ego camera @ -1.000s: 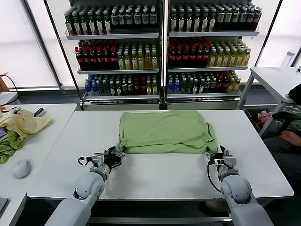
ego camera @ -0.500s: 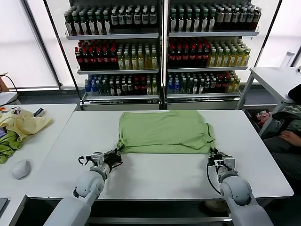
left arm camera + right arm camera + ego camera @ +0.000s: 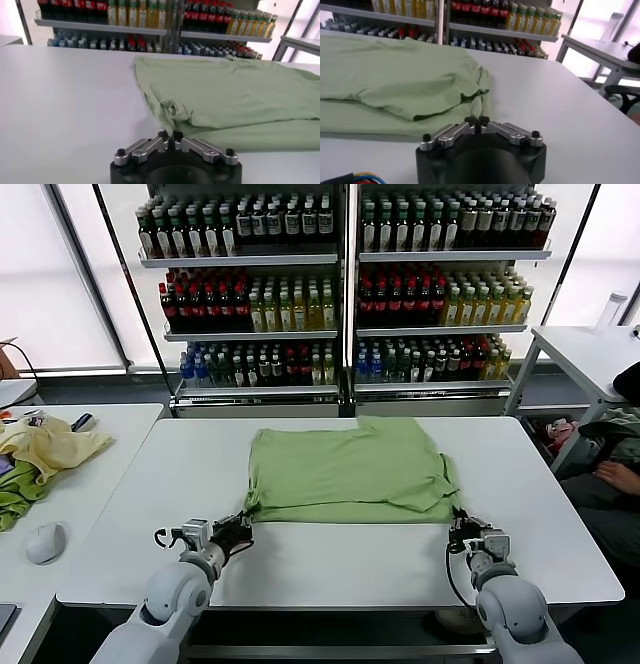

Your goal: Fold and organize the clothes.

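Since a second ago both end effectors close on the shirt's [image 3: 350,469] near corners and pull back toward the table's [image 3: 330,564] front edge. The left end effector [image 3: 240,527] and right end effector [image 3: 458,524] reach forward, low over the table, each pinching the hem of the shirt, which lies mid-table.

the polo shirt [image 3: 350,469] lies folded, so collar, buttons and print are hidden; bottle labels on the shelves [image 3: 345,259] too small to read.

Green shirt [image 3: 350,469] covers middle of worktop [image 3: 320,564]. Bare worktop left of shirt, right of shirt, and along near edge in front of it. Behind shirt: narrow bare strip, then drinks shelves [image 3: 340,284] block. Side table [image 3: 590,349] stands well right of shirt.
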